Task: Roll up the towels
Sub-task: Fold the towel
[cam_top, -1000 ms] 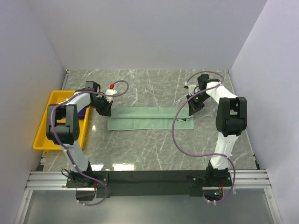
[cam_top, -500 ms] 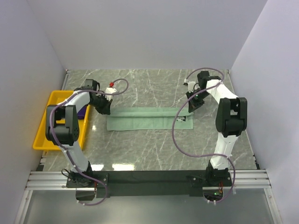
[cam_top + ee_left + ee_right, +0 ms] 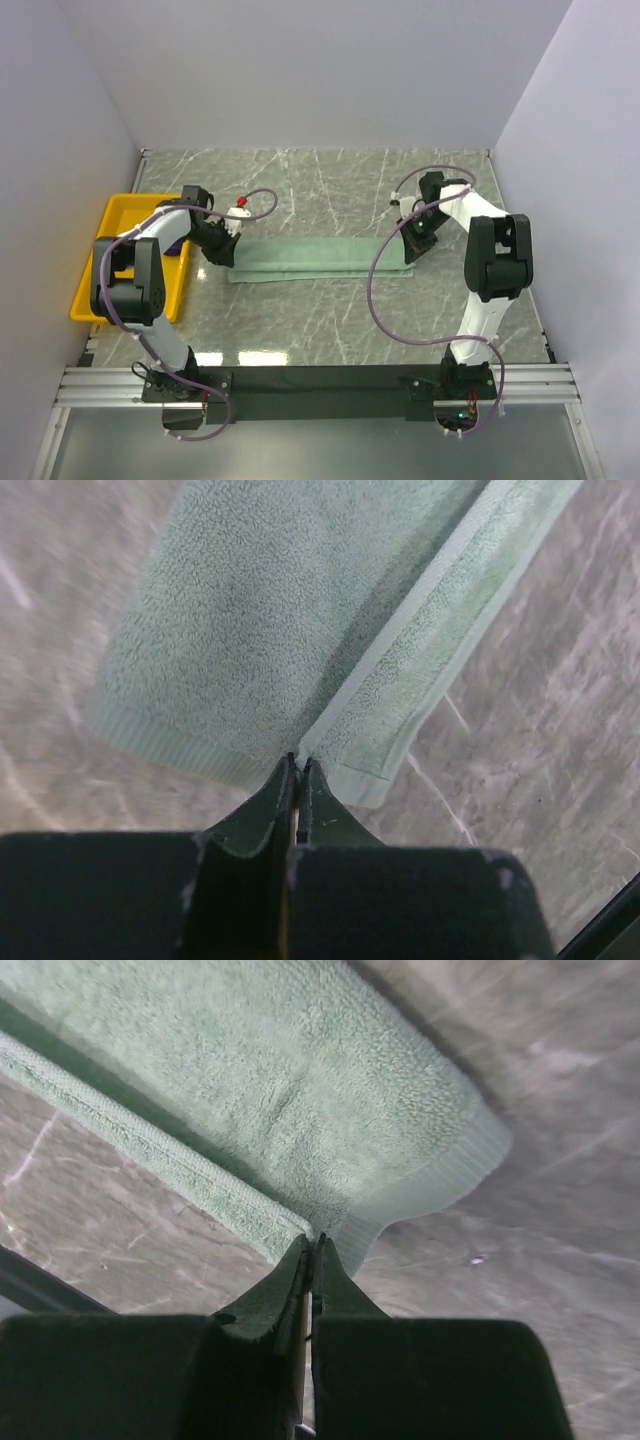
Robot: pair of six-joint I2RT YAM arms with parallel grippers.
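Observation:
A pale mint green towel [image 3: 315, 258] lies as a long narrow strip across the middle of the table, folded lengthwise. My left gripper [image 3: 228, 258] is shut on its left end, and in the left wrist view the jaws [image 3: 298, 760] pinch the folded-over layer of the towel [image 3: 260, 610]. My right gripper [image 3: 408, 254] is shut on the right end, where the tips [image 3: 314, 1240] pinch the cloth [image 3: 300, 1090] at its corner. A bit of the deep purple towel [image 3: 177, 244] shows in the tray behind the left arm.
A yellow plastic tray [image 3: 95, 290] sits at the table's left edge beside the left arm. Purple cables loop from both arms over the marbled table [image 3: 330, 320]. White walls close in the back and both sides.
Both grippers have moved toward the near edge with the towel's far long edge, and the strip now looks narrower.

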